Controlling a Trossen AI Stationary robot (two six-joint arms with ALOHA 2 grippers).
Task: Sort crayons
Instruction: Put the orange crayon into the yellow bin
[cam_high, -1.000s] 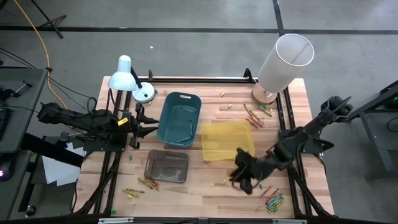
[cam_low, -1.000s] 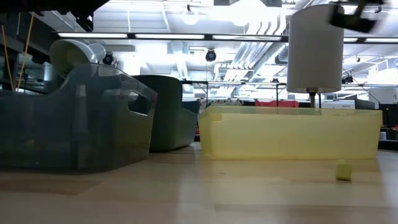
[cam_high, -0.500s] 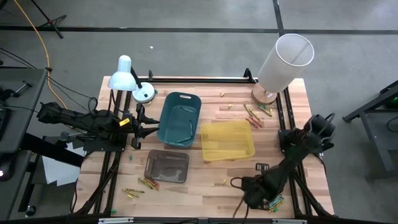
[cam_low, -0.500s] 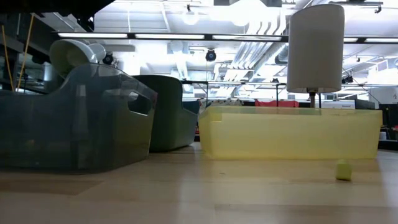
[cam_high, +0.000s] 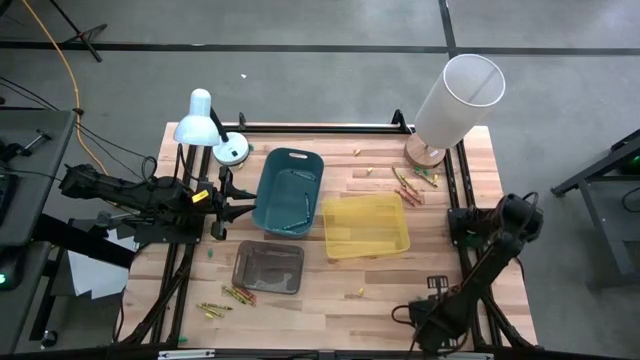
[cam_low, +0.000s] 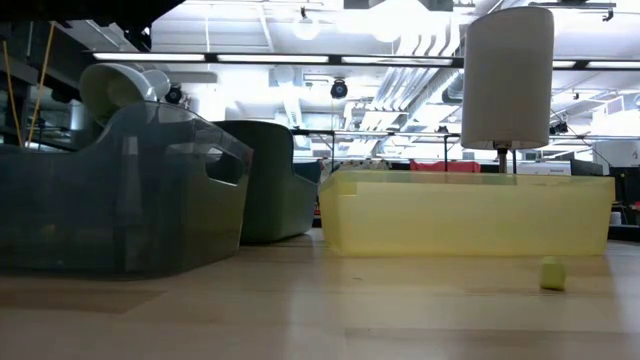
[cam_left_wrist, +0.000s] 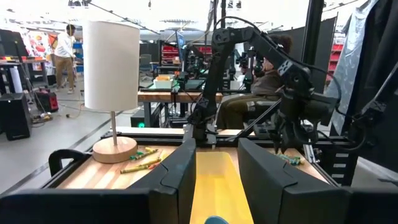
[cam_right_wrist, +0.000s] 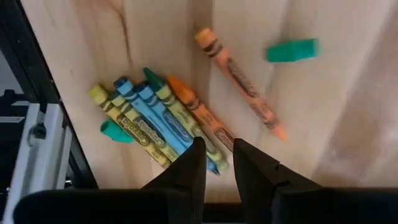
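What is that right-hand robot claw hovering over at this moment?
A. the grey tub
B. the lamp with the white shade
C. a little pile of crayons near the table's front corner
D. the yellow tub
C: the right wrist view shows the right gripper just above a cluster of blue, yellow-green and orange crayons on the wooden table.
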